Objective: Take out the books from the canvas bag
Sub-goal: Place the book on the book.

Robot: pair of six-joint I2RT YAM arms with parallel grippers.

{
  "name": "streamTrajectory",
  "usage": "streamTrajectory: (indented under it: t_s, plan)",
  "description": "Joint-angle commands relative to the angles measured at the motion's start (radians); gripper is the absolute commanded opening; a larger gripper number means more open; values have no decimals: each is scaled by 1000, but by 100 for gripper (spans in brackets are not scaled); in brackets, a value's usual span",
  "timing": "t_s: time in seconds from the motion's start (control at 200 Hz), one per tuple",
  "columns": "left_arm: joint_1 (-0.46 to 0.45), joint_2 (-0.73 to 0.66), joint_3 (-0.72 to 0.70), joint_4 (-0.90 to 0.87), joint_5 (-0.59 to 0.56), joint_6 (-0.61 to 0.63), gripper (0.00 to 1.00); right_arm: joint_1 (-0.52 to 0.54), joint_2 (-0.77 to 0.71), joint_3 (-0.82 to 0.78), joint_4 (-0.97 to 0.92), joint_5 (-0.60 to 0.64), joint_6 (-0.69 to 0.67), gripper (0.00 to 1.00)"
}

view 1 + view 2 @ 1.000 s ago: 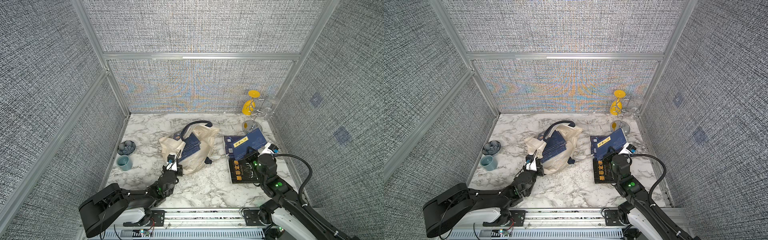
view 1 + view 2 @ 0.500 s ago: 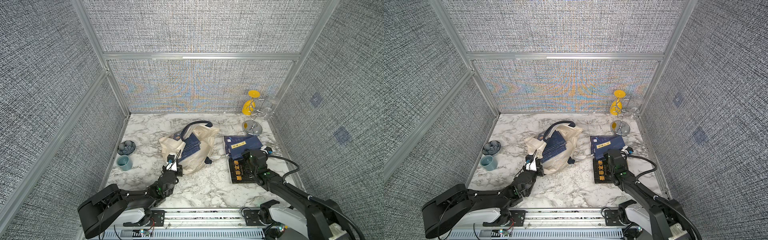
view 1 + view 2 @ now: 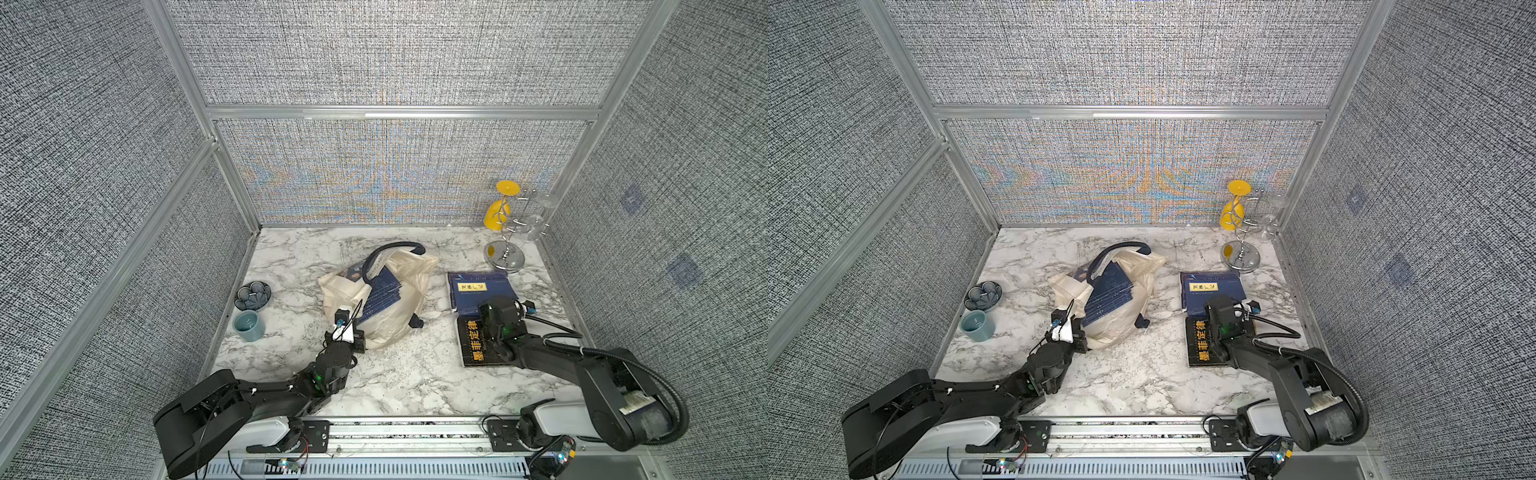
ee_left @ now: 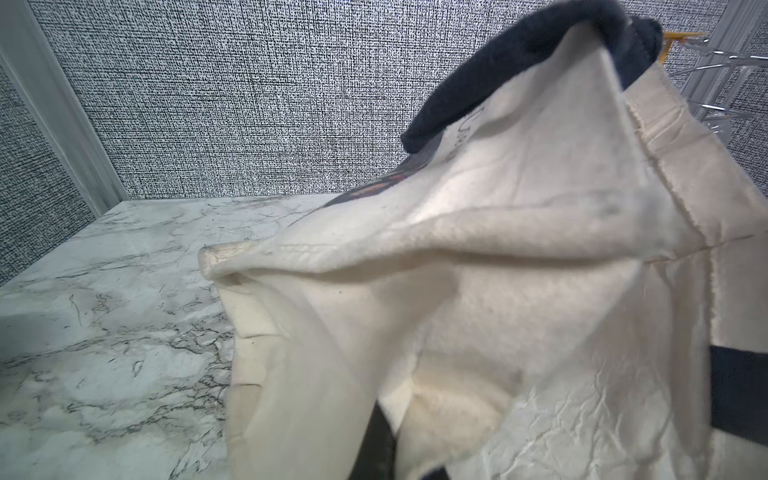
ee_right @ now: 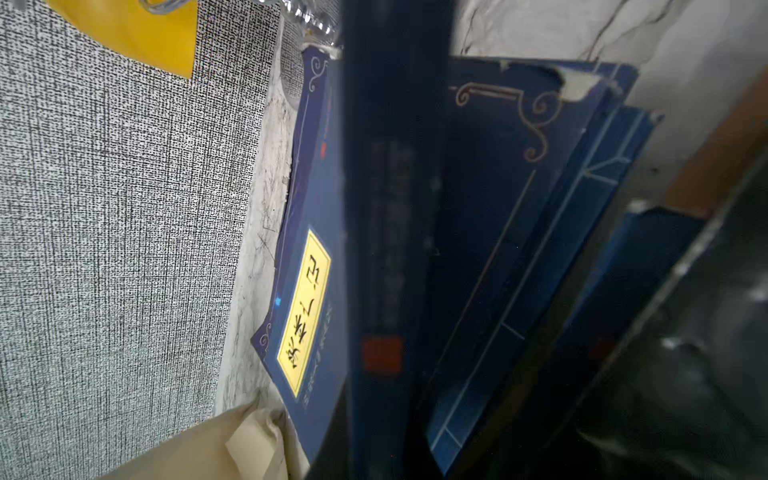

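Step in hand: mid-unload, drop-off phase. The right claw [image 3: 488, 308] is closed on what looks like the edge of a navy book [image 5: 386, 249]. It's low over the stack of navy books [image 3: 478, 286] already out on the tabletop [image 3: 395, 374]. The wrist view is blurry, so the grip is my read, not certain. The stack sits under and just ahead of that claw. A black book [image 3: 478, 345] with yellow characters lies just behind it, under the wrist.

The left claw [image 3: 358, 333] is shut and looks pinched on the near corner of the canvas bag [image 3: 399, 320]; fabric folds over its finger in the wrist view. The bag slumps away from its tips, with the navy handle [image 3: 395, 247] arched at the far end. Fanned navy books [image 3: 380, 297] show in the bag just beyond the left claw, so the job isn't done.

Next, my guess: the right claw lets go, lifts clear, crosses to the bag and takes the top book by an edge. The left should hold the bag down so it doesn't drag.

Surface: white marble-look top with grey veins. Well out to the left claw's outer side are a teal cup [image 3: 249, 326] and a dark flower-shaped dish [image 3: 252, 296]. Beyond the right claw, in the far corner, is a chrome glass rack [image 3: 505, 253] with a yellow glass. Room: grey woven panels [image 3: 395, 62] in an aluminium frame on three sides.
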Motion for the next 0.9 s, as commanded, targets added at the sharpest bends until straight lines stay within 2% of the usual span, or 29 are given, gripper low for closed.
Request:
streamTrajectory:
  t_s: [0.0, 0.2, 0.385, 0.565, 0.735, 0.895]
  plan:
    - [1, -1, 4, 2, -7, -6, 0, -21, 45, 14, 64, -50, -2, 8]
    - [1, 3, 4, 0, -9, -5, 0, -69, 71, 33, 72, -161, -60, 22]
    - [1, 16, 4, 6, -4, -4, 0, -99, 27, 23, -14, -230, -63, 27]
    - [1, 19, 4, 8, -3, -6, 0, -107, -53, 17, -104, -248, -105, 45]
    - [1, 20, 4, 8, 0, -8, 0, -107, -119, 40, -179, -261, -175, 52]
    - [1, 21, 5, 8, 2, -9, 0, -107, -112, 83, -210, -269, -215, 53]
